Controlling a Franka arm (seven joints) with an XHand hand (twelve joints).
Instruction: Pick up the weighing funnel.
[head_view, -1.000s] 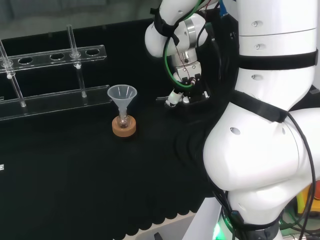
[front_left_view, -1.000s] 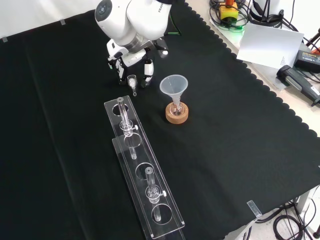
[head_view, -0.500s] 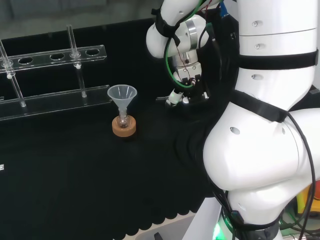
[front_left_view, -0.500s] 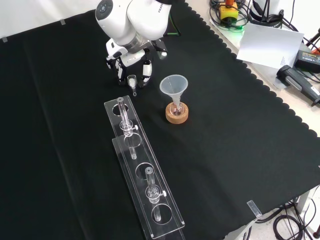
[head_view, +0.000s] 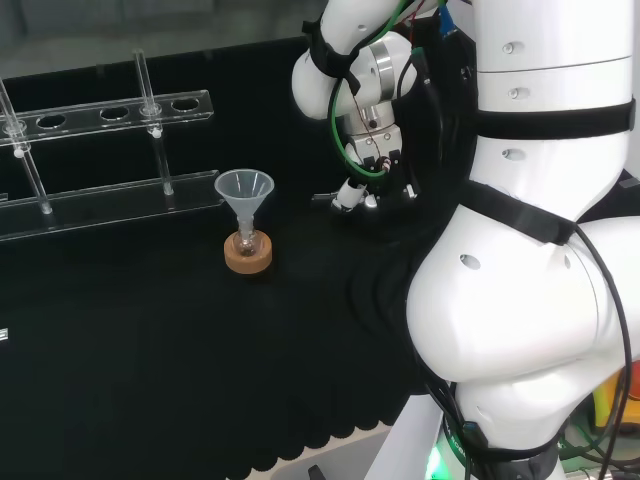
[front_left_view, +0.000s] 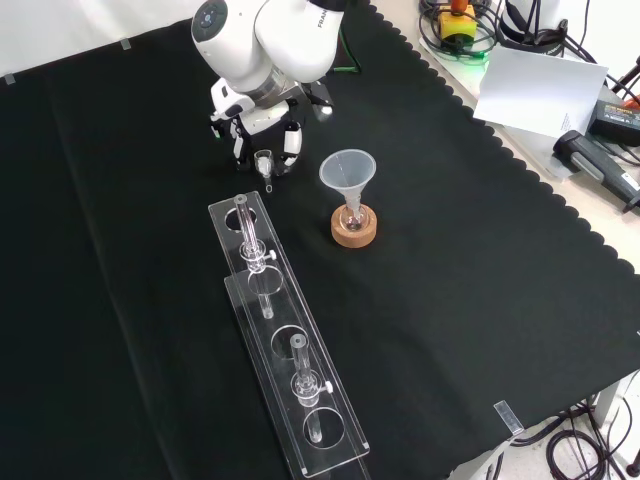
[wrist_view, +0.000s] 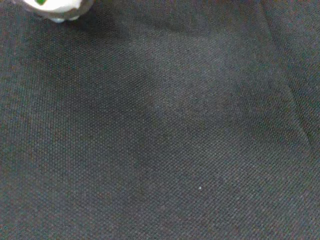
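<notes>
**Head view.** The hand is down at the counter, at 3 o'clock of the funnel, which stands in its small flask on a cork ring. A thin clear tip, judged to be the stem of the weighing funnel, projects from the hand toward 9 o'clock. The rest of the piece is masked by the hand. A clear test tube rack stands well apart, at 10 o'clock of the funnel.

**Front view.** The weighing funnel is at 6 o'clock of the hand, with its cup end directly beneath the hand. Its long axis runs 12 to 6 o'clock. The cup is at the 12 o'clock end and the stem points to 6 o'clock, toward the near end of the test tube rack. The stem tip stops just short of the rack. The funnel stands near, at 4 o'clock of the hand, apart from both.

Hand state: it cannot be determined whether the hand has closed on the weighing funnel or merely straddles it. The piece still rests on the cloth.

Judgement: the hand is already aligned over the cup end, so the coming move is a closure across the long axis followed by a straight lift. The rack is the nearest obstruction on the stem side.

**Wrist view.** Black cloth, with a blurred white part of the hand at the frame edge.
</notes>
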